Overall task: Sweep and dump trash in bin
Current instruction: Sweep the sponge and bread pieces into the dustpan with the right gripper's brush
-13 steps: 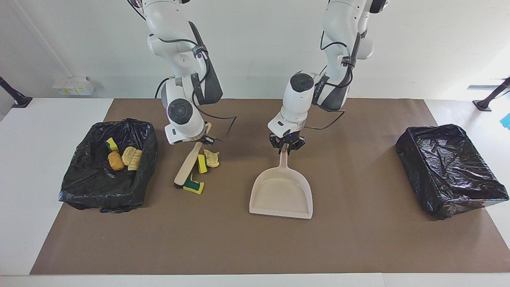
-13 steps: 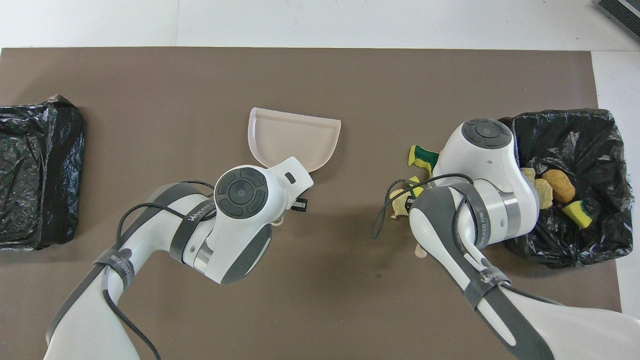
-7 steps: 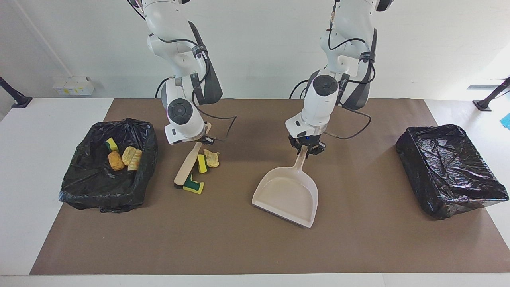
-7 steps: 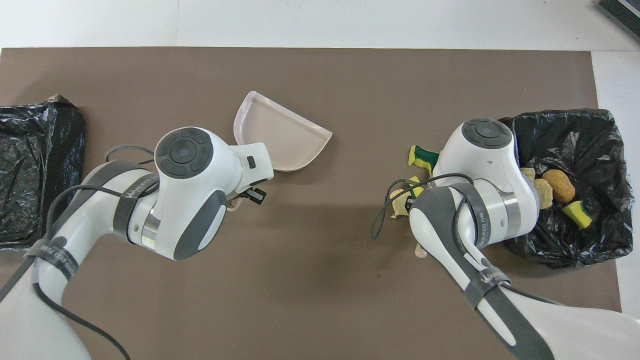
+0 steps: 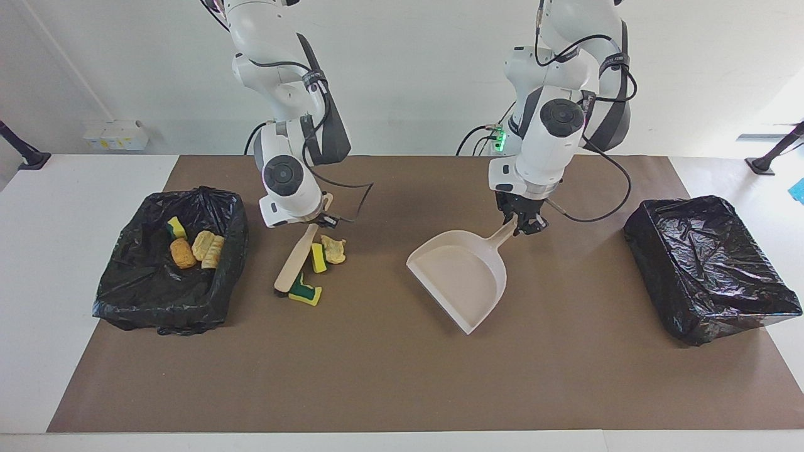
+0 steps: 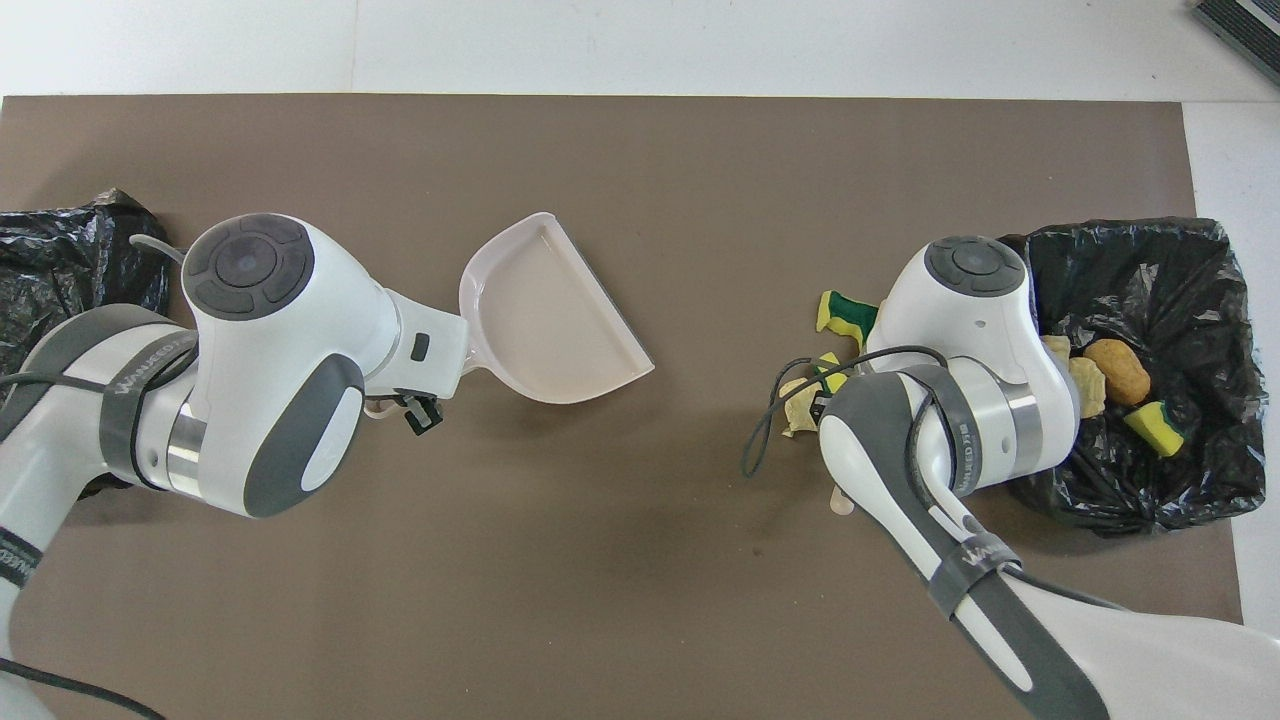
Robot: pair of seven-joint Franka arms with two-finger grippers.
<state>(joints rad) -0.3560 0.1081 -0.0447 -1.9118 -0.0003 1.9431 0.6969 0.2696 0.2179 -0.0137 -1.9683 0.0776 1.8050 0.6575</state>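
My left gripper (image 5: 521, 227) is shut on the handle of the beige dustpan (image 5: 461, 279), which is low over the middle of the mat with its mouth turned toward the right arm's end; the pan also shows in the overhead view (image 6: 550, 310). My right gripper (image 5: 319, 220) is shut on the tan brush (image 5: 295, 256), whose head rests on the mat. Three scraps of trash lie beside the brush: a yellow-green sponge piece (image 5: 318, 257), a tan chunk (image 5: 333, 249) and another sponge piece (image 5: 306, 292). In the overhead view both wrists hide the fingers.
A black-lined bin (image 5: 233, 245) stands at the right arm's end and holds several scraps (image 5: 183, 253); it also shows in the overhead view (image 6: 1120, 235). A second black-lined bin (image 5: 710, 267) stands at the left arm's end. A brown mat (image 5: 377, 376) covers the table.
My left arm has swung toward its own end of the table and turned the dustpan, so its mouth now faces the scraps. The right arm and brush have not moved.
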